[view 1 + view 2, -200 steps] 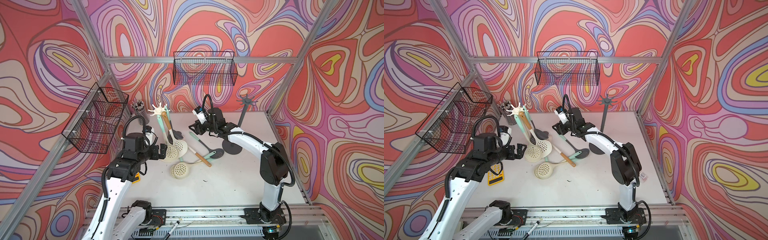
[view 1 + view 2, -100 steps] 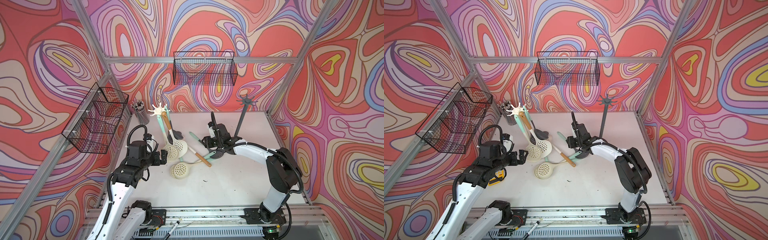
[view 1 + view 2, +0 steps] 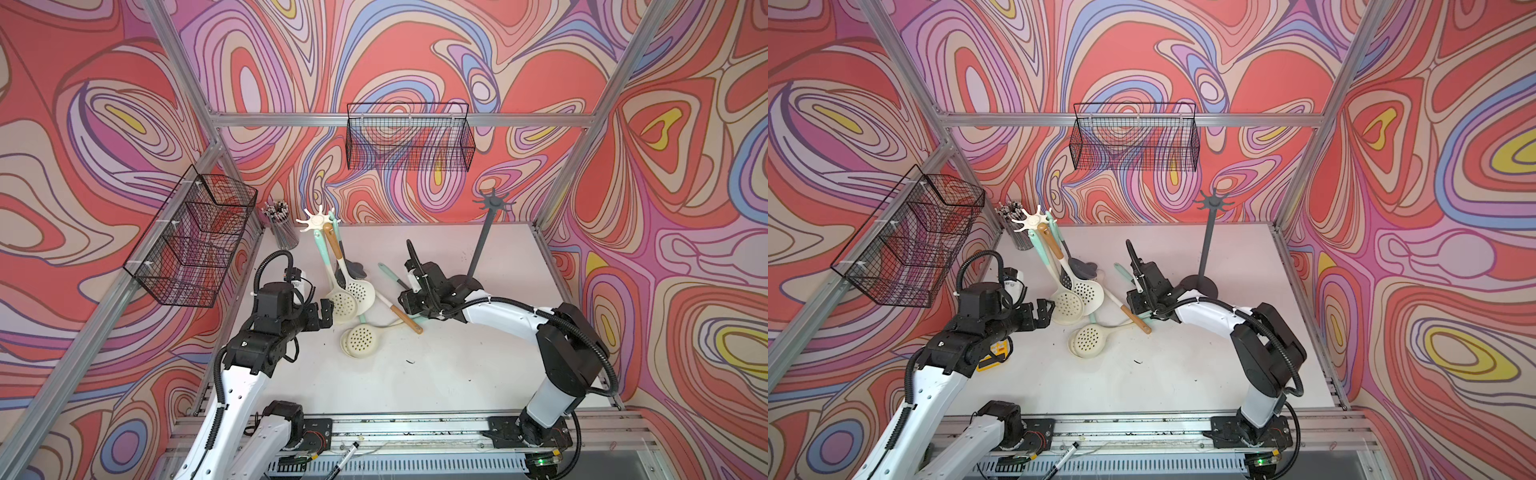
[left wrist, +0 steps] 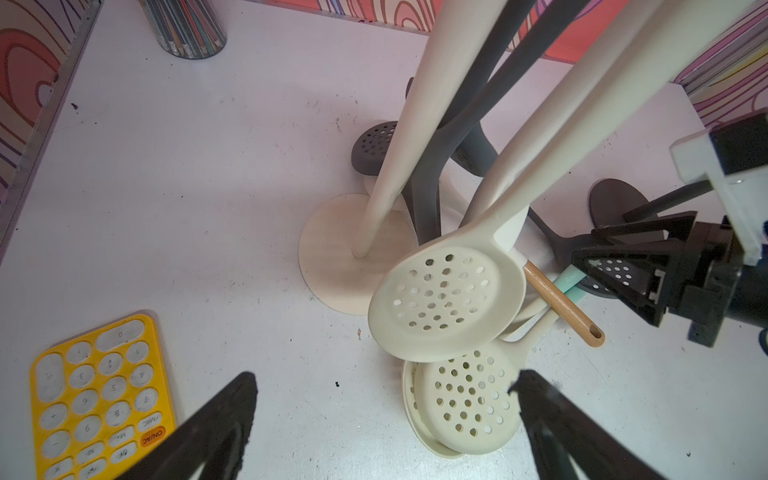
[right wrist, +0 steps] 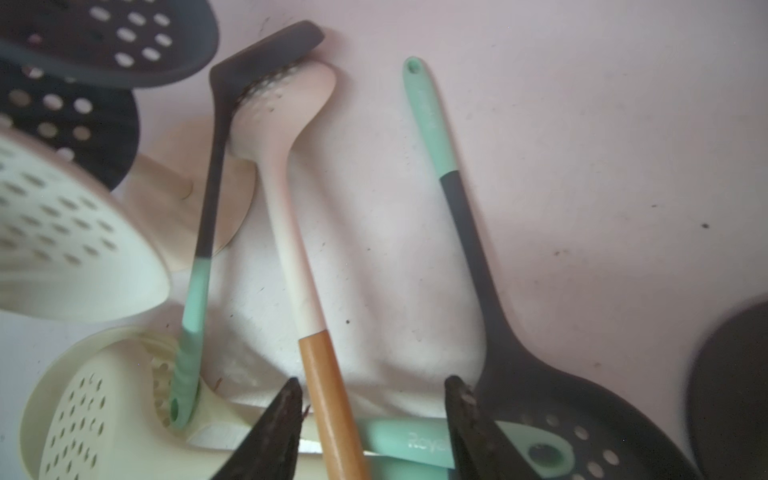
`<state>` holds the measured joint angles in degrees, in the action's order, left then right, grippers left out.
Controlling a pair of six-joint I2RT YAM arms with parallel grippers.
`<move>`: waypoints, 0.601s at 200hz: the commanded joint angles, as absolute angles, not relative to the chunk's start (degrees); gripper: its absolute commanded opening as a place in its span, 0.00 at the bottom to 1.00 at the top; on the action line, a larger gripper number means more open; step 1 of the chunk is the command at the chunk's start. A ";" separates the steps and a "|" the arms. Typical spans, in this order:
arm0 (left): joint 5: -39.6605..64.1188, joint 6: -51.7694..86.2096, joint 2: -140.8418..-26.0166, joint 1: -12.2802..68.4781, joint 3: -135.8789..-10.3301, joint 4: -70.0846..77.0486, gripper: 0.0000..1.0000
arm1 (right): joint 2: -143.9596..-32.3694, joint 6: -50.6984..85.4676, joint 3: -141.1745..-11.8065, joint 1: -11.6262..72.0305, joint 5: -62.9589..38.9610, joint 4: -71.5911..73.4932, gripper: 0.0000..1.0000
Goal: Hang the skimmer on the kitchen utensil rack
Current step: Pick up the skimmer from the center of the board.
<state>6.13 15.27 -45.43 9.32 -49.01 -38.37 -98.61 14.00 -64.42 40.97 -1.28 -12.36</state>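
While the white tabletop carries two stands, I weigh them first. The cream utensil rack on my left arm's side is already hung with skimmers. The dark grey utensil rack near my right arm has bare prongs, so I judge it the easier target.

My left end effector hangs fully spread and empty just beside the hanging cream skimmers; I would leave it out of this. My right end effector is low over the loose pile, jaws about half apart and clamped on nothing. It straddles two crossed handles: the wood-handled skimmer, lying on the tabletop and seemingly on top, and the teal handle of a cream skimmer beneath.

The wooden grip sits against one fingertip, off centre. I should shift sideways until it alone is centred and keep my tips above the teal one. Only then should I squeeze, or both may lift. A dark skimmer lies just beside the other fingertip; I must not snag it. I would grip short of the hanging hole, leaving it free for a prong.
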 commanded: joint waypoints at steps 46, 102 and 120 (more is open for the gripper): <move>6.06 15.95 -44.90 8.91 -48.60 -39.68 1.00 | -103.75 9.13 -63.99 43.24 -2.79 -8.09 0.54; 6.17 15.57 -44.24 8.96 -48.51 -39.65 1.00 | -106.68 4.72 -63.94 43.24 -3.51 -7.35 0.50; 6.16 15.56 -44.03 8.95 -48.51 -39.51 1.00 | -107.21 3.63 -63.69 43.24 -4.33 -7.09 0.43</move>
